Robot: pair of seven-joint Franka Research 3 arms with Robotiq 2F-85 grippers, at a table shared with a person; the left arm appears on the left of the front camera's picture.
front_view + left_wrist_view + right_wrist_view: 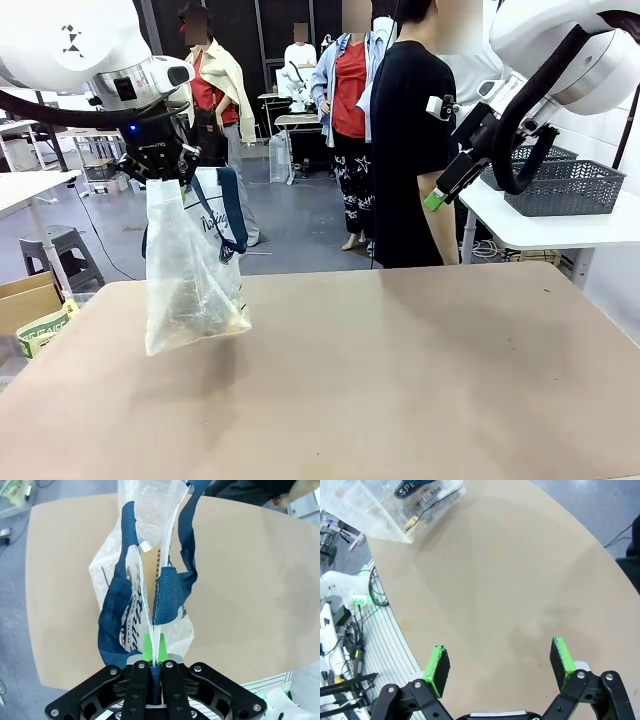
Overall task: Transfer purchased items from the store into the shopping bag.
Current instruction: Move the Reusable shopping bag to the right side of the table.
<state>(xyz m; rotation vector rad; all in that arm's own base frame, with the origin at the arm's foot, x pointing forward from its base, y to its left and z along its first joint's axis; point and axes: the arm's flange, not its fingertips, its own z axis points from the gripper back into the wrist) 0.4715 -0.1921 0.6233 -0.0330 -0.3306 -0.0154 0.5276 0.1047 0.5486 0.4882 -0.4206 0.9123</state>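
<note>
Bag [190, 270] hung from the left gripper [152, 652], whose pads were clamped on its top edge between the blue handles, its bottom at the table [400, 380] and small goods [205, 315] inside. The right gripper [500, 667] stood apart and empty above the table. The thin plastic might slip or tear under the load, spilling the goods.

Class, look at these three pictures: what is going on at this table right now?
The left gripper is shut on the top of the shopping bag, holding it up so it hangs down to the table. Small brownish purchased items sit at the bottom of the bag. The right gripper is open and holds nothing, raised above the table on the other side. A person in a black shirt stands at the far side.
</note>
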